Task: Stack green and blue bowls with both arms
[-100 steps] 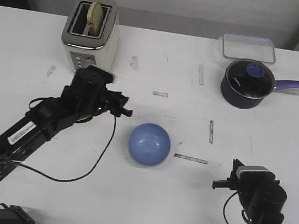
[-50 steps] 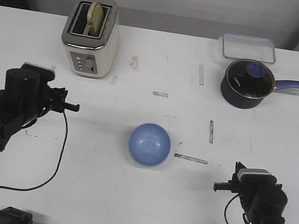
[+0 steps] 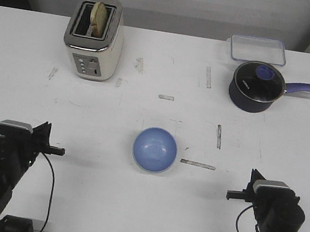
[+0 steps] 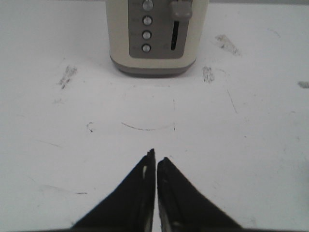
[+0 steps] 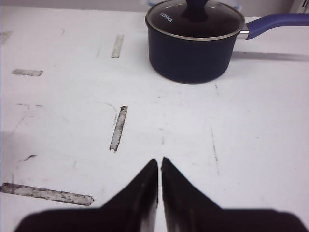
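The blue bowl (image 3: 155, 149) stands upright in the middle of the table, seen only in the front view. A thin pale green rim (image 3: 150, 172) shows under its near edge, so the green bowl seems to sit beneath it. My left gripper (image 3: 58, 150) is low at the front left, far from the bowls, shut and empty; its wrist view shows the gripper (image 4: 156, 157) over bare table. My right gripper (image 3: 229, 192) is at the front right, also shut and empty, and is shown in its wrist view (image 5: 160, 162) pointing toward the saucepan.
A cream toaster (image 3: 93, 37) with bread in a slot stands at the back left, also seen ahead of the left gripper (image 4: 157, 36). A navy saucepan (image 3: 255, 87) with glass lid and blue handle is at the back right (image 5: 193, 41), with a clear plastic box (image 3: 257, 49) behind it.
My left arm has pulled back from beside the bowls to the front left corner. The right arm has drawn slightly nearer the front edge. The bowls have not moved.
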